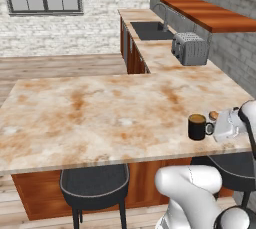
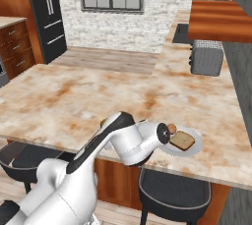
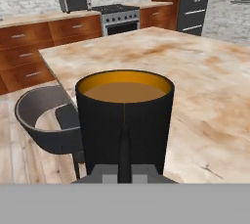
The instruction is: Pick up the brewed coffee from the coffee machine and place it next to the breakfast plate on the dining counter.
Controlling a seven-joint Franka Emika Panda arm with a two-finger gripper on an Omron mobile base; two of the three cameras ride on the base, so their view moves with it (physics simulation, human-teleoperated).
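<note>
the small black mug (image 1: pixel 198 127) of brown coffee is held upright above the long beige, orange-mottled marble dining counter (image 1: pixel 100 118), near its front edge. just beside the mug sits the small round white plate (image 2: pixel 186 146) holding brown toast.

White Franka arm with dark joints (image 2: pixel 98 143) rises from base, bends at elbow, forearm reaching forward low and near level. Wrist (image 1: pixel 231 123) turned so hand points sideways. Two-finger gripper (image 3: pixel 125 162) closed, jaws drawn tight on handle of small black mug of brown coffee (image 3: pixel 125 115); mug upright, directly in front of fingertips.
</note>
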